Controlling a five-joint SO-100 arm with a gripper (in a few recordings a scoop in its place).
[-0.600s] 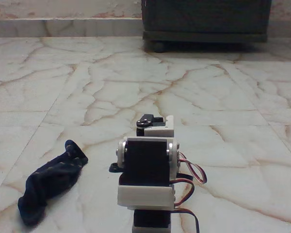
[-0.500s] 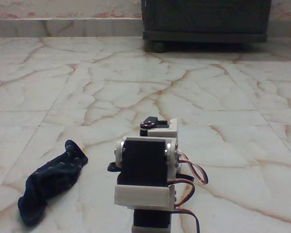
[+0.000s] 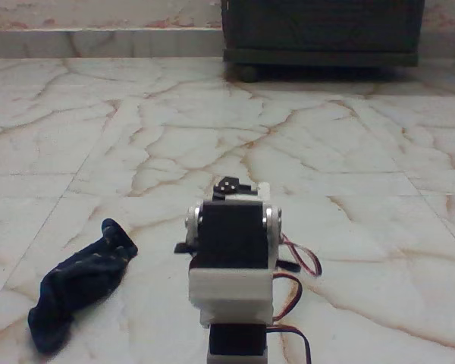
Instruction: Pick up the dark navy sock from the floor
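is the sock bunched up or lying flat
Lying limp and crumpled lengthwise: the dark navy sock sprawls diagonally on the floor, left of the arm, untouched.

The arm sits folded low — black-and-white links stacked, seen from behind.

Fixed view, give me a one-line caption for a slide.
Navy sock lies crumpled on the marble floor, left of the folded arm, untouched.

Fixed view | sock: lay flat on floor, lower left, left of arm, apart from it | arm: stood at bottom centre, folded, nearest camera | cabinet: stood on floor at top right, far behind arm, against rear wall | sock-to-cabinet: well apart
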